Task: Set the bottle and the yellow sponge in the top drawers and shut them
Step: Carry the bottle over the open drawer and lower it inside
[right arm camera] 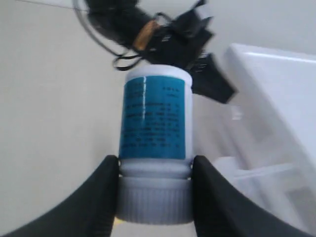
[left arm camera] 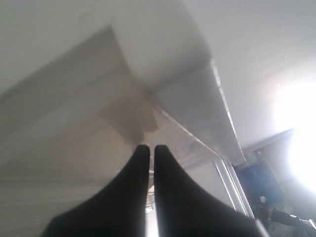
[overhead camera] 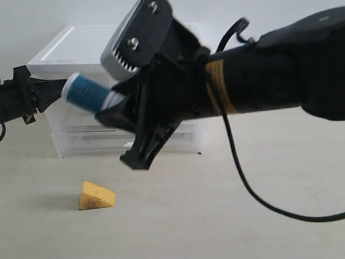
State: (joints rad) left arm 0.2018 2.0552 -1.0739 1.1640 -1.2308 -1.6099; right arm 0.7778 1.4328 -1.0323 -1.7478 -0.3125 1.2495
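The right arm (overhead camera: 280, 65) is a thick matte-black tube with a yellow band (overhead camera: 217, 86). At its 10 o'clock end sits a grey plate (overhead camera: 137, 35), toothed along one edge, with two screws. A thin black cable (overhead camera: 245, 186) loops off toward 5 o'clock. Its fingers (right arm camera: 94, 202) are black and tapered.

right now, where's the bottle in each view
Exterior view: the bottle is left of centre, lying sideways in front of the cabinet.
Left wrist view: a blurred blue patch at lower right; cannot tell if it is the bottle.
Right wrist view: centre, neck clamped in the right gripper.
Shared landmark: the cabinet's white top.
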